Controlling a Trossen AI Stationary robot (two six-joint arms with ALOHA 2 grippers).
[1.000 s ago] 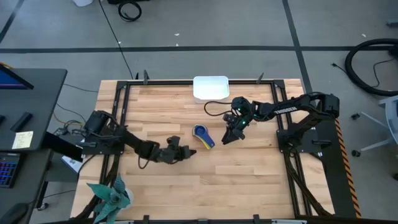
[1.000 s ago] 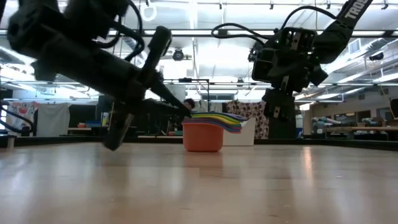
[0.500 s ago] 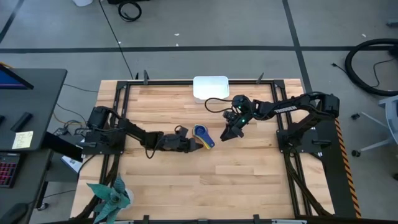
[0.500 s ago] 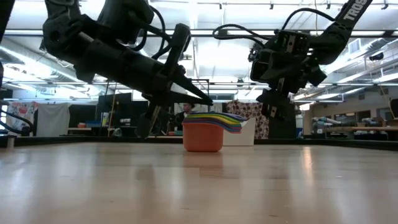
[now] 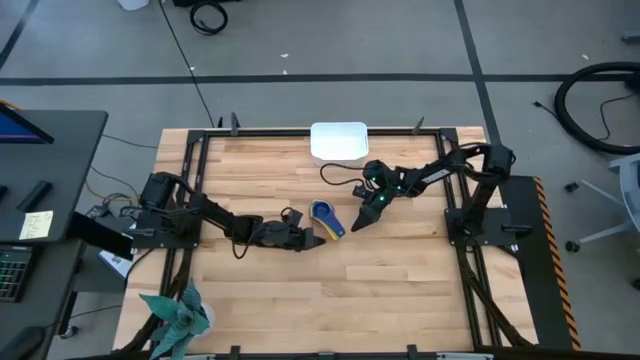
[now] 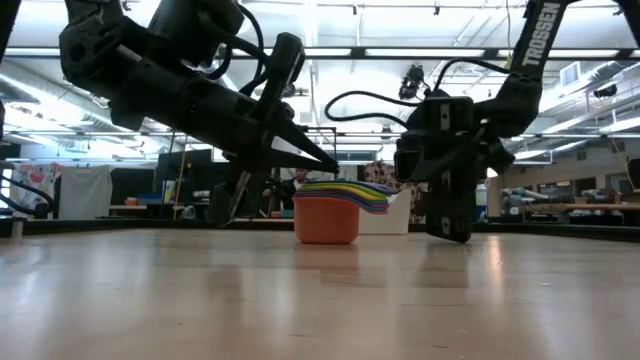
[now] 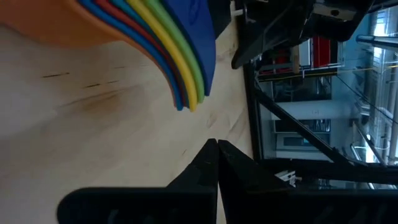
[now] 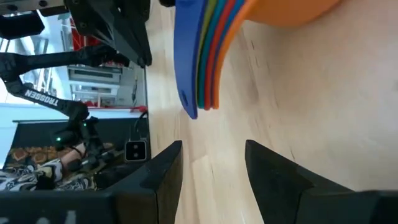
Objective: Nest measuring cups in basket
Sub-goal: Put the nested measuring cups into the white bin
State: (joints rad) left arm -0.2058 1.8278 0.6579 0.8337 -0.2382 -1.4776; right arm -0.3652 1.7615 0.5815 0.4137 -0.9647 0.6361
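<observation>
The measuring cups [image 5: 324, 214] stand nested in one stack on the table's middle. The orange cup's bowl [image 6: 326, 221] is the outermost and rests on the wood; the coloured handles [image 6: 362, 196] fan out together toward the near right. My left gripper [image 7: 216, 147] is shut, and its tip sits just near-left of the stack [image 5: 314, 240], clear of the handle ends [image 7: 188, 93]. My right gripper [image 8: 211, 158] is open and low over the table at the stack's right [image 5: 357, 224], facing the handle ends [image 8: 198, 93] with nothing between its fingers. The white basket [image 5: 339, 141] stands at the far edge.
A teal spiky artificial plant [image 5: 180, 318] stands at the near left corner. A black frame [image 5: 190, 170] runs around the table top. Bare wood lies between the stack and the basket and over the near half of the table.
My left gripper has swung toward the table's right, up to the stack, staying shut. My right gripper has come down toward the table beside the handle ends and has rolled a little, still open. The cups have kept still.
</observation>
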